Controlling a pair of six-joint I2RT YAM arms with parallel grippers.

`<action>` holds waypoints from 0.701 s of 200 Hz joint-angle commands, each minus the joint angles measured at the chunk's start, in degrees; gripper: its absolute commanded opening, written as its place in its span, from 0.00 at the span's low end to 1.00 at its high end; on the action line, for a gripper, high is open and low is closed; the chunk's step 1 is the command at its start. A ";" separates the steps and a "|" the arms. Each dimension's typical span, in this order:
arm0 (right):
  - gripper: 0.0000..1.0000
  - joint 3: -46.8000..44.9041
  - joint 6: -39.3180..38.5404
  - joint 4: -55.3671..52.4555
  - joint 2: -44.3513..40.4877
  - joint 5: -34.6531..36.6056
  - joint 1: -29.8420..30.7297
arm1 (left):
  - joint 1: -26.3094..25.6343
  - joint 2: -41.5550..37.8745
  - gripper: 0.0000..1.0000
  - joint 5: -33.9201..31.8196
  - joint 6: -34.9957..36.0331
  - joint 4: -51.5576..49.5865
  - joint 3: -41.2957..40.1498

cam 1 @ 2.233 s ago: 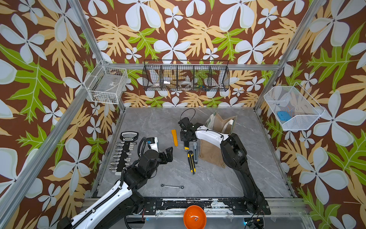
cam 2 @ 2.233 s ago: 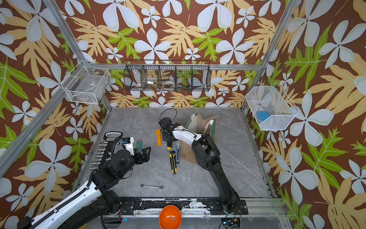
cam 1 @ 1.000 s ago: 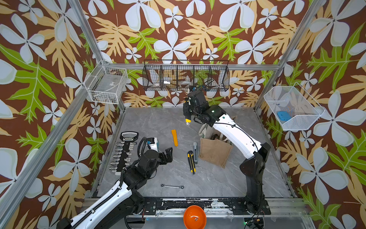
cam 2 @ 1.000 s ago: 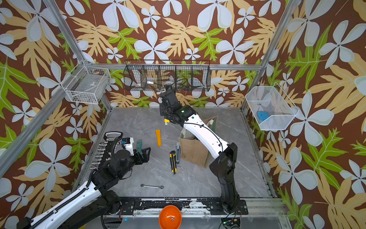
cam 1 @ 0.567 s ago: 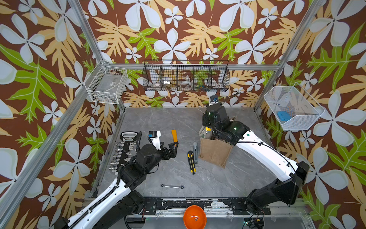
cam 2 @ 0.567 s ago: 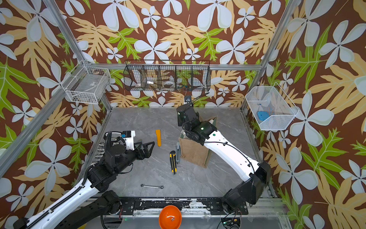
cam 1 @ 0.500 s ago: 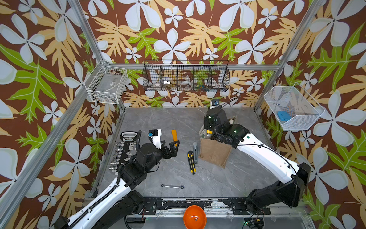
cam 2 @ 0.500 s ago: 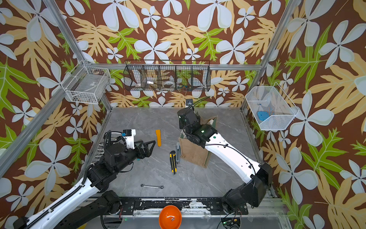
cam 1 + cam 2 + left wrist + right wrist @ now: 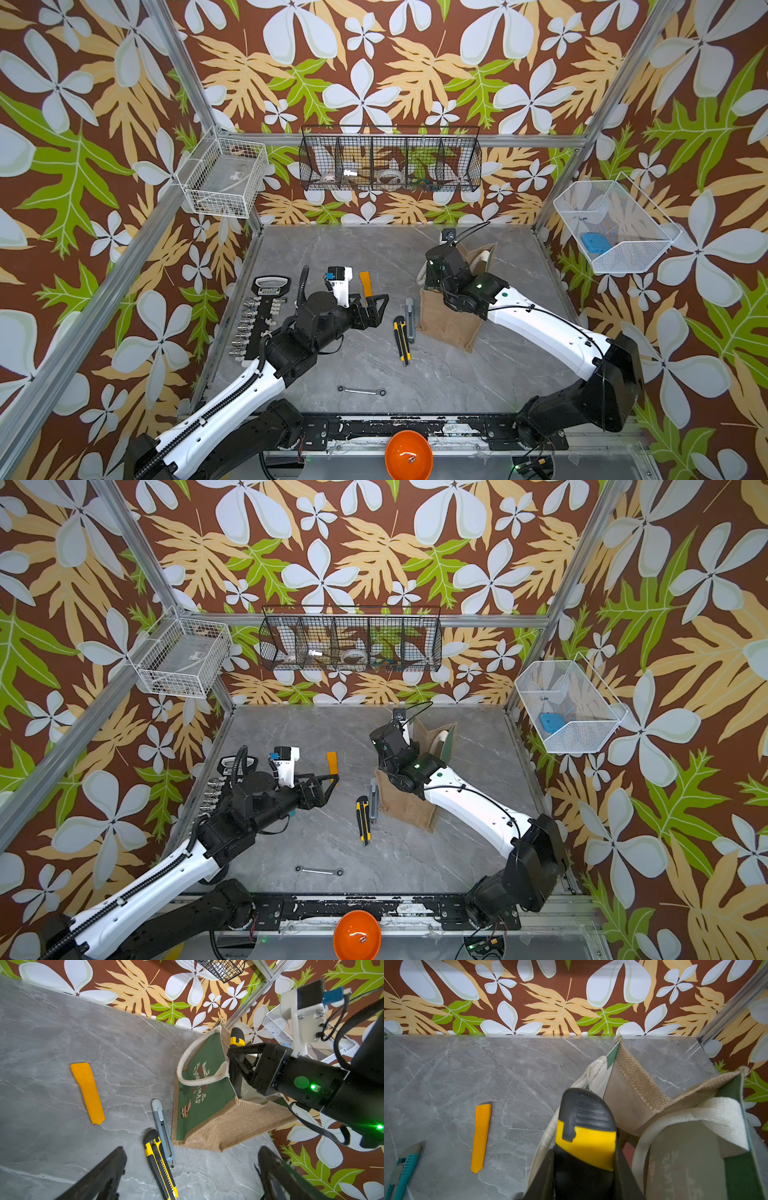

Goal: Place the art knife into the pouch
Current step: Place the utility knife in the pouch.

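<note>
The pouch (image 9: 449,328) (image 9: 405,806), a tan jute bag with a green Christmas panel (image 9: 199,1088) and white handles, stands on the grey table with its mouth open (image 9: 685,1126). My right gripper (image 9: 583,1178) (image 9: 233,1057) is shut on a yellow-and-black art knife (image 9: 586,1126) (image 9: 236,1038). It holds the knife at the pouch's mouth, just inside the front handle. In both top views the wrist (image 9: 446,266) hides the jaws and the knife. My left gripper (image 9: 380,311) (image 9: 330,791) (image 9: 191,1176) hovers open and empty left of the pouch.
An orange cutter (image 9: 365,283), a grey-blue cutter (image 9: 410,318) and a yellow-and-black cutter (image 9: 401,340) lie left of the pouch. A wrench (image 9: 361,390) lies near the front, a socket rack (image 9: 259,320) at the left. Wire baskets (image 9: 390,160) hang on the walls.
My right arm lifted the knife from the table and swung it over to the pouch's mouth. My left gripper advanced rightward toward the cutters.
</note>
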 commanded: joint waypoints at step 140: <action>0.98 4.88 -1.10 -4.69 -6.15 -9.41 -0.23 | 0.12 1.29 1.00 -0.34 0.92 -2.16 0.06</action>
